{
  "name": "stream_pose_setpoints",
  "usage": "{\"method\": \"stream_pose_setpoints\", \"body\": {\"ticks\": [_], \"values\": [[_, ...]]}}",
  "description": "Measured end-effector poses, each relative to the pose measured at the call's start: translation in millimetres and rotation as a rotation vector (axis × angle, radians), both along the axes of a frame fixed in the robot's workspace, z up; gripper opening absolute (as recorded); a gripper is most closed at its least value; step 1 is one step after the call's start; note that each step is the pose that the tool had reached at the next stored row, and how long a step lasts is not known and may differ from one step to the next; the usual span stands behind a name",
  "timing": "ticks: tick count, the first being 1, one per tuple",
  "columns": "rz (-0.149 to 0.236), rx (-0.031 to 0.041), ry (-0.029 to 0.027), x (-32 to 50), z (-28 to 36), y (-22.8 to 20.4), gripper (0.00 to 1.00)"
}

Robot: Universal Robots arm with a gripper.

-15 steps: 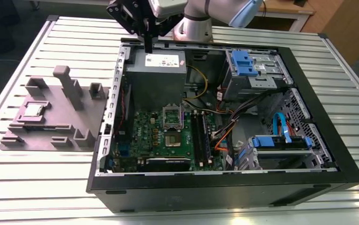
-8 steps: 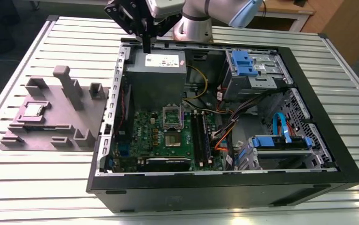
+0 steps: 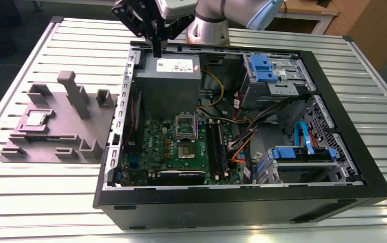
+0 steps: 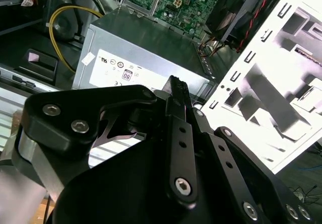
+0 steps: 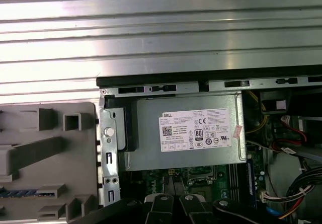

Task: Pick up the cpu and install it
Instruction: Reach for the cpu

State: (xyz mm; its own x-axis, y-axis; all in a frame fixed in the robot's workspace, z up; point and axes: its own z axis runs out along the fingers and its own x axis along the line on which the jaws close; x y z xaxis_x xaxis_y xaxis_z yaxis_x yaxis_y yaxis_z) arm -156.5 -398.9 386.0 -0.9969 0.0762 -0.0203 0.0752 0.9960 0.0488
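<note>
Gripper [image 3: 157, 52]: fingers drawn together, nothing held; poised above power supply [image 3: 168, 76] inside open case [image 3: 345, 126]. Cpu [image 3: 37, 119]: laid flat on grey block [image 3: 51, 146] outside the case, at the exterior view's left, well apart from gripper

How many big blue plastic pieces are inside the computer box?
2. One blue piece is near the robot arm; the other blue piece is closer to the camera, toward the exterior view's right. More may be hidden.
</note>
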Motion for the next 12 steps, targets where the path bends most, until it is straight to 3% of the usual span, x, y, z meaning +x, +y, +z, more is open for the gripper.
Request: {"method": "stream_pose_setpoints", "body": {"ticks": [12], "values": [[0.0,-0.0001,0.0043,-2.6,-1.7,0.0,0.11]]}}
